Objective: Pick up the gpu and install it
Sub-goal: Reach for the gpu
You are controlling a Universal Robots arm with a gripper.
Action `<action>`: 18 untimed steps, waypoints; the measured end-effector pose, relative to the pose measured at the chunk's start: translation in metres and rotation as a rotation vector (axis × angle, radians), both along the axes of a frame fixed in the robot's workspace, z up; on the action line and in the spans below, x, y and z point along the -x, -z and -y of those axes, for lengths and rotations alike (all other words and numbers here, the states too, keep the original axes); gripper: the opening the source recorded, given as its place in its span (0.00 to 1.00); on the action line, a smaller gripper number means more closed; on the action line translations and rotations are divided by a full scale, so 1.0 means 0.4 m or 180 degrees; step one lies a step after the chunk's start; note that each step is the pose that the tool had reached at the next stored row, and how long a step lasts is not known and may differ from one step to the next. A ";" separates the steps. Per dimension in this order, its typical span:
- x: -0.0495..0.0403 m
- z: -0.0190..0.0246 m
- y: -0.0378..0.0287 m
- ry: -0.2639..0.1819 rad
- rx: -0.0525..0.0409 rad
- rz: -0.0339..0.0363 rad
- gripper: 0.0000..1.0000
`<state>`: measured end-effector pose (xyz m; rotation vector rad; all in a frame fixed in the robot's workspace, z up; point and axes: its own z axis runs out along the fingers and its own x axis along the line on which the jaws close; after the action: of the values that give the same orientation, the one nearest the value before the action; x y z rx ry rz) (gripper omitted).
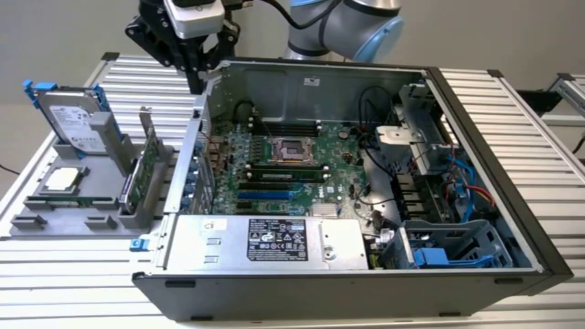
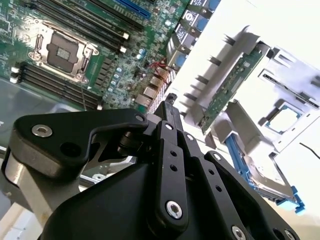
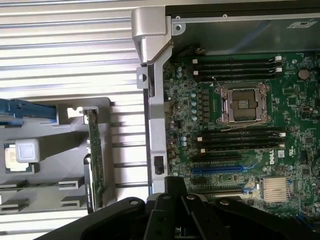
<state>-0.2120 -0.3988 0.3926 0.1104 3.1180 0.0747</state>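
Green gpu is stood upright in a grey holder, at the exterior view's left of the case, for easy grasping. Beyond it the gripper is held high, fingers pinched together, empty.

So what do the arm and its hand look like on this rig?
Arm: rounded silver-grey joints with a light blue cap. Hand: matte black linkage bars joined by silver pins and screws, narrowing to slim black fingers, under a pale grey wrist block.
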 end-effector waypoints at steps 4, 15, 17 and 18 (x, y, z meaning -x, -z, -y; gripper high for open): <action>0.012 0.000 0.000 0.0000 0.0000 0.0000 0.00; 0.046 0.000 0.000 0.0000 0.0000 0.0000 0.00; 0.052 0.000 0.000 0.0000 0.0000 0.0000 0.00; 0.055 0.000 0.000 0.0000 0.0000 0.0000 0.00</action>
<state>-0.2338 -0.3988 0.3926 0.1103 3.1181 0.0746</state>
